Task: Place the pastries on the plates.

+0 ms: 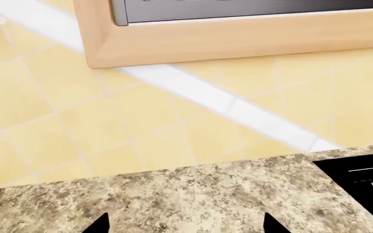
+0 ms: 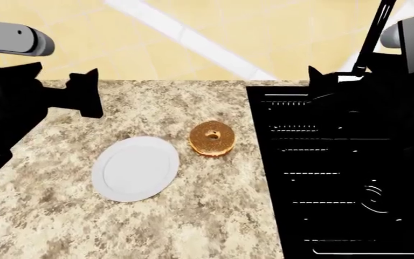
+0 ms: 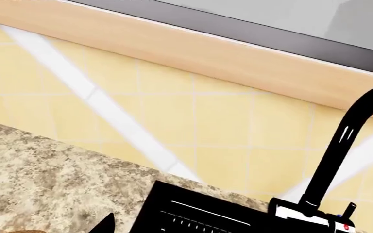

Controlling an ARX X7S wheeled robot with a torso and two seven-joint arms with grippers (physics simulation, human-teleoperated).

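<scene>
The larger golden-brown doughnut (image 2: 212, 138) with a speckled chocolate top lies on the speckled counter. The white plate (image 2: 135, 168) lies empty just to its left, close but apart. My left gripper (image 2: 94, 95) hovers over the counter's back left, open and empty; its wrist view (image 1: 185, 228) shows two fingertips (image 1: 99, 225) far apart over bare stone. My right gripper (image 2: 315, 80) hangs at the sink's back left edge, empty. One fingertip (image 3: 105, 224) shows far to the side; the other is lost against the black sink. The small chocolate doughnut and the wooden plate are out of view.
A black sink (image 2: 336, 162) fills the right of the counter, with a black faucet (image 2: 372, 38) at its back, also in the right wrist view (image 3: 342, 145). A yellow tiled wall (image 2: 228, 32) and a wood-framed window (image 1: 238, 39) stand behind.
</scene>
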